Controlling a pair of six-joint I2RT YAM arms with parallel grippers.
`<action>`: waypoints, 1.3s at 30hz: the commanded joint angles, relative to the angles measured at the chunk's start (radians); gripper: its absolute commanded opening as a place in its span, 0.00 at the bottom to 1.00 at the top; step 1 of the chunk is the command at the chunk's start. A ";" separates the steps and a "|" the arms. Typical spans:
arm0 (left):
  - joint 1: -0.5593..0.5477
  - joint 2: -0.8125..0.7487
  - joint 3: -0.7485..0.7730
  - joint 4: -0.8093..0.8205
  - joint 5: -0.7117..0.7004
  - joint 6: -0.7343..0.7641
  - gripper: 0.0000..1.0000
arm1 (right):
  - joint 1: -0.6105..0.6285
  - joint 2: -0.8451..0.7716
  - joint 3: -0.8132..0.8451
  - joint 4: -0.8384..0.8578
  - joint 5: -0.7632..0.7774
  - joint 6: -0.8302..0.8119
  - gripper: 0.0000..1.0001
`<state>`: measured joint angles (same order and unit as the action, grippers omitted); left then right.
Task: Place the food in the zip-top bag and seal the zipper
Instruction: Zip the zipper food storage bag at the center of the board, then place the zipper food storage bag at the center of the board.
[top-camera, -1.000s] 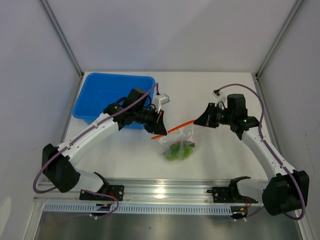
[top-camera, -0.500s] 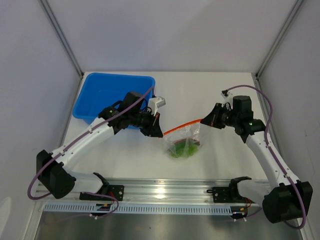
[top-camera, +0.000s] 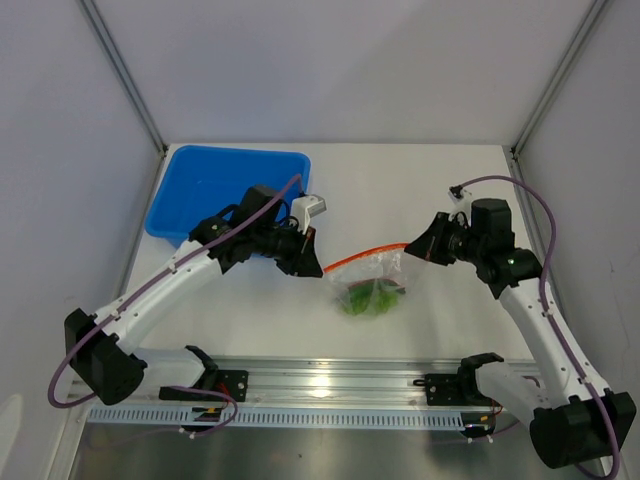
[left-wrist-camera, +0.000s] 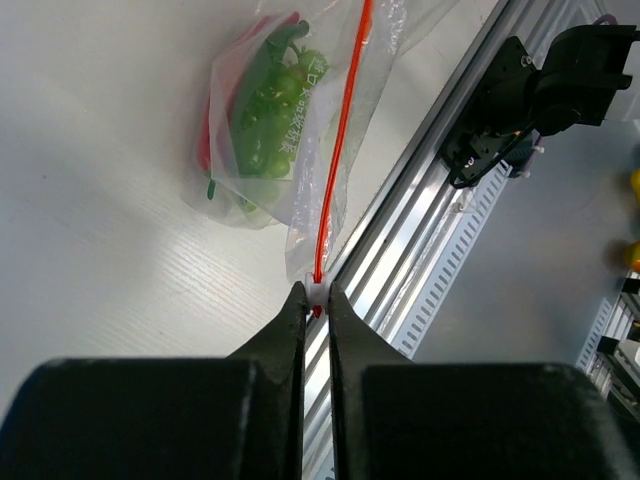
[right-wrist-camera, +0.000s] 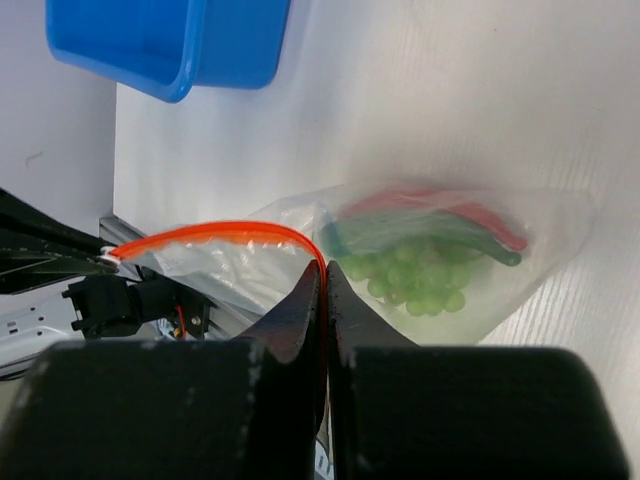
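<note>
The clear zip-top bag hangs between my two grippers above the table. Inside lie the light-green grapes, a slim red piece and a darker-green piece. The red-orange zipper runs in an arch along the bag's top. My left gripper is shut on the zipper's left end, pinching its white slider. My right gripper is shut on the zipper's right end. The bag also shows in the left wrist view.
A blue tub stands at the back left, behind my left arm. The aluminium rail runs along the near edge. White table surface lies under and behind the bag.
Both grippers have moved apart, the left one leftward and the right one rightward. The zipper is now slightly more bowed and the bag hangs wider between them.
</note>
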<state>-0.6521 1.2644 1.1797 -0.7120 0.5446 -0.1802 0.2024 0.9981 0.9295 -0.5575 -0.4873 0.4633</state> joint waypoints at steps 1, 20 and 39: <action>0.006 -0.037 0.017 0.008 0.026 -0.022 0.09 | 0.035 -0.055 0.028 -0.024 0.033 0.023 0.00; 0.003 -0.054 0.193 0.161 -0.141 -0.097 1.00 | -0.095 0.327 0.254 -0.104 0.013 0.075 0.00; 0.003 -0.168 0.035 0.132 -0.112 -0.087 0.99 | -0.348 0.790 0.468 -0.038 0.075 0.118 0.00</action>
<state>-0.6521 1.1370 1.2289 -0.5892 0.4187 -0.2619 -0.1211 1.7535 1.3354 -0.6373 -0.4274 0.5739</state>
